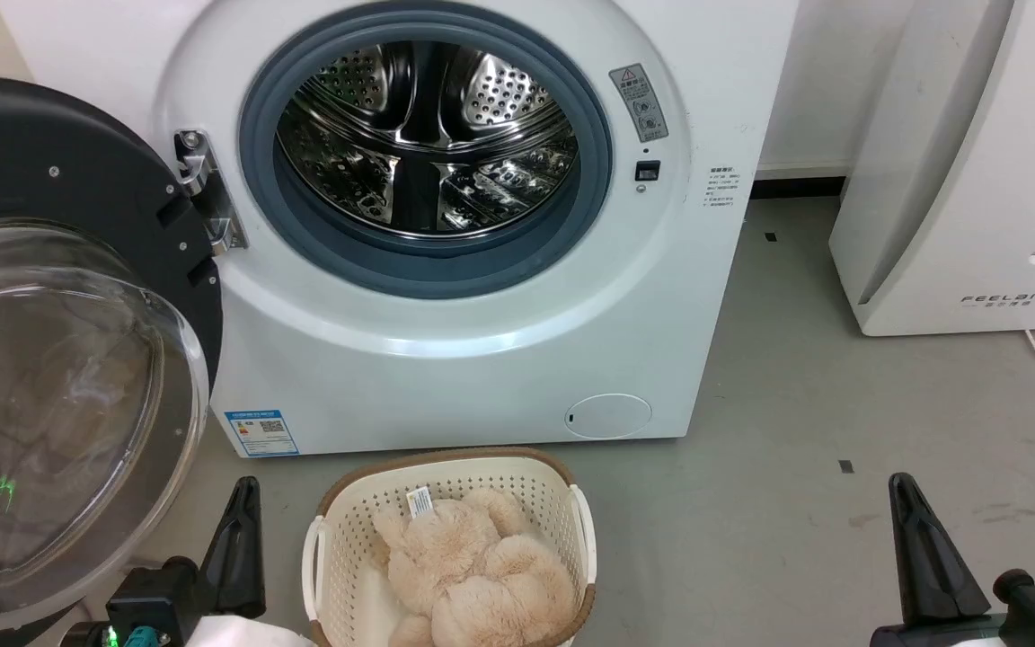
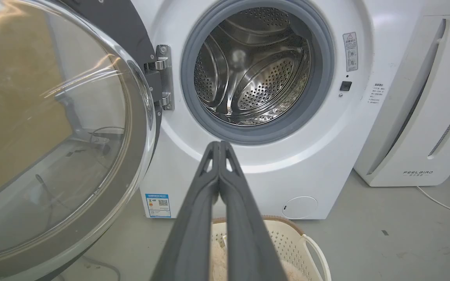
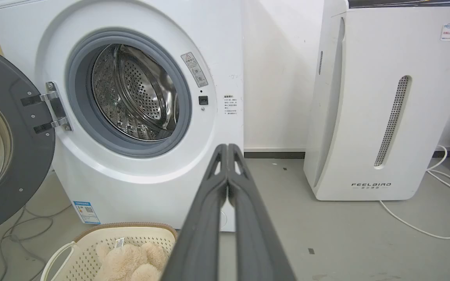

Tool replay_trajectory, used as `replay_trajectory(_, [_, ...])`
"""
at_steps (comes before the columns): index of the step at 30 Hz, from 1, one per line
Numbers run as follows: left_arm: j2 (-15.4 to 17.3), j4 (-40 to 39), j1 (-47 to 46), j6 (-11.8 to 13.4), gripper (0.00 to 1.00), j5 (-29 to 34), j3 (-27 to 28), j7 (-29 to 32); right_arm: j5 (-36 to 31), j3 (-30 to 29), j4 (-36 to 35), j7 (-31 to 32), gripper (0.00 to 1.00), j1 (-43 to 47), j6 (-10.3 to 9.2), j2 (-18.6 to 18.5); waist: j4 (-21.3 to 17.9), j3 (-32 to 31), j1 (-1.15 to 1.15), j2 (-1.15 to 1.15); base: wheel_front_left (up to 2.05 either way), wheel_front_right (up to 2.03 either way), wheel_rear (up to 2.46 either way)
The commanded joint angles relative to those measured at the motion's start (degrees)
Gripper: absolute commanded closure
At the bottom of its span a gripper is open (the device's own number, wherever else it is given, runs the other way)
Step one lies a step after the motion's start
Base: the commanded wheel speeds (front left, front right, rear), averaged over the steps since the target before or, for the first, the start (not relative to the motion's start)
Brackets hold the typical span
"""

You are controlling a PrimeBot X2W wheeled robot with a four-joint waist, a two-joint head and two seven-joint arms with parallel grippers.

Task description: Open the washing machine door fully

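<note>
The white washing machine [image 1: 446, 359] stands ahead with its steel drum [image 1: 428, 144] and blue-grey gasket exposed. Its door [image 1: 59, 377] is swung wide to the left on the metal hinge [image 1: 207, 193], the glass bowl bulging toward me. The same door [image 2: 53, 132] shows in the left wrist view, and its dark inner rim [image 3: 10, 136] in the right wrist view. My left gripper [image 1: 243, 490] is low at the left, shut and empty, beside the door's lower edge. My right gripper [image 1: 904, 485] is low at the right, shut and empty, away from the machine.
A cream laundry basket [image 1: 576, 521] holding a beige plush toy [image 1: 473, 566] sits on the floor just before the machine. A white FEELBIRD appliance [image 1: 976, 180] stands at the right with a white cable [image 3: 424, 226] trailing on the grey floor. Cables lie under the door [image 3: 22, 230].
</note>
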Motion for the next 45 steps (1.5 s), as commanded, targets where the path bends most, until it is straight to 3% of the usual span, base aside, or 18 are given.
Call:
replay_trajectory(1, [0.0,-0.26,-0.09,0.16,1.0,0.24,-0.05,0.32,-0.21,0.08,0.07,0.28,1.0,-0.29,0.0,0.01,0.05,0.01,0.0,0.0,0.0,0.0,0.0])
replay_trajectory(45, [0.02,-2.91,-0.95,1.77,1.0,2.44,-1.88,5.59,-2.22,1.06,0.78,5.57,1.0,-3.05,0.02,0.06,1.18,0.55,0.0,0.0,0.0,0.0,0.0])
